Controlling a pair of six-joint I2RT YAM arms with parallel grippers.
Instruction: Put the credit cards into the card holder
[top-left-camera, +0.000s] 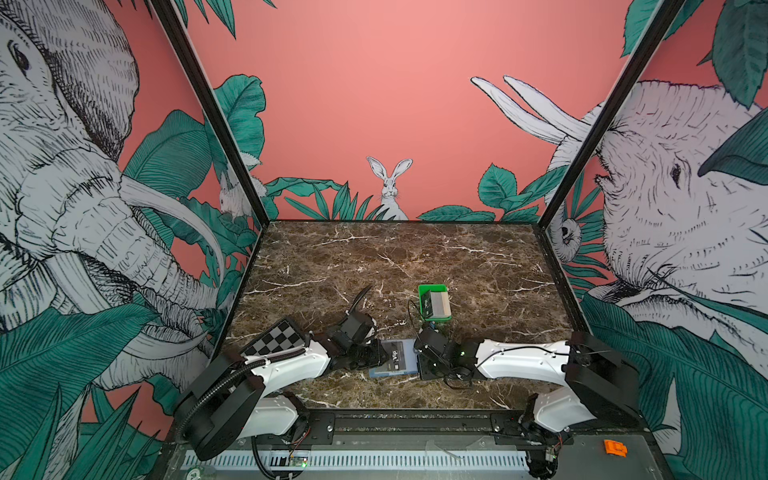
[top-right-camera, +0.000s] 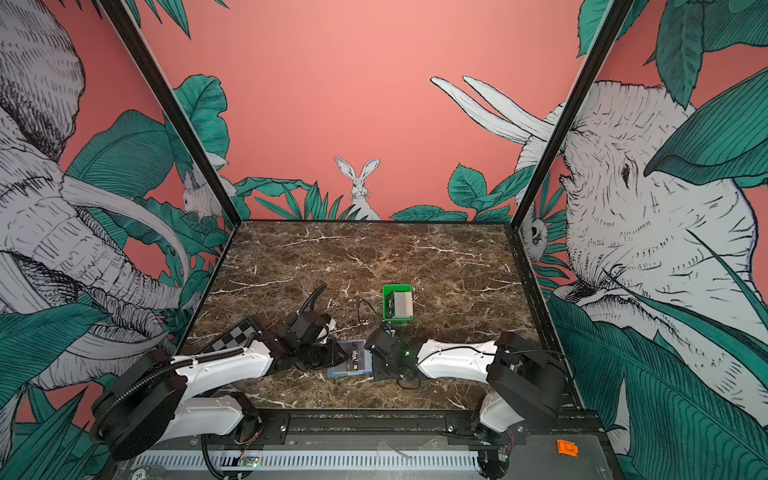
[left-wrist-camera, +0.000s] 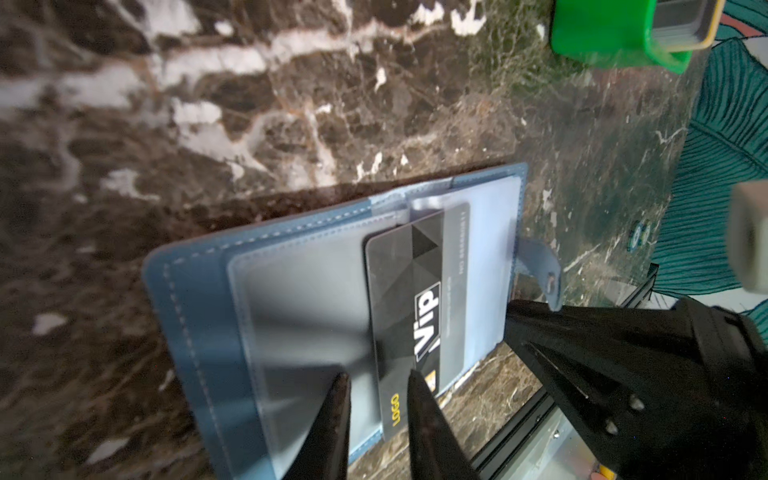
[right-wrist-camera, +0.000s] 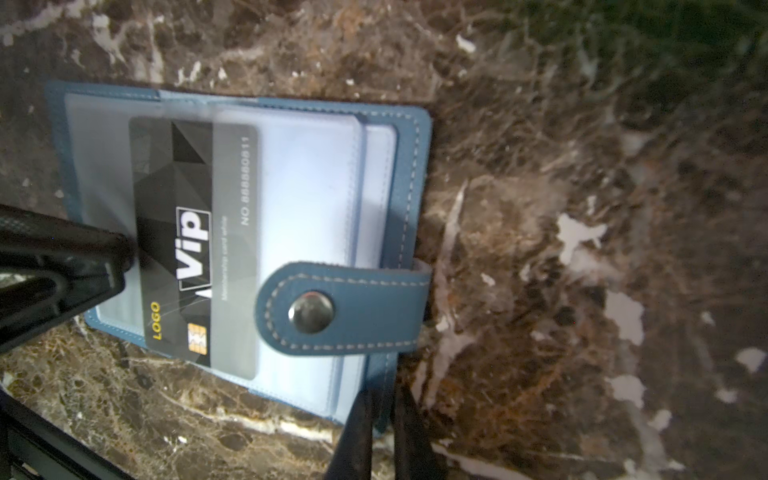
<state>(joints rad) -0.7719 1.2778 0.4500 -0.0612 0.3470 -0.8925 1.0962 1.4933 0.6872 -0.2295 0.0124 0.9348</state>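
Clamping the right end effector (right-wrist-camera: 380, 390), nearly closed, onto the edge of the slate-blue stitched folding card holder (right-wrist-camera: 411, 166) lying open at the near middle of the brown marble counter (top-left-camera: 415, 257). Touching the narrowly parted left end effector (left-wrist-camera: 376, 380) to the outer edge of the black plastic VIP credit card (right-wrist-camera: 178, 208), partly tucked under a clear pocket. Other grey and beige cards (top-left-camera: 439, 303) stand on edge in the small green plastic tray (top-left-camera: 432, 287) farther back.

card holder (right-wrist-camera: 413, 174): slate blue | credit card (right-wrist-camera: 158, 216): black, white lettering | tray (top-left-camera: 432, 287): green | table (top-left-camera: 415, 257): brown marble
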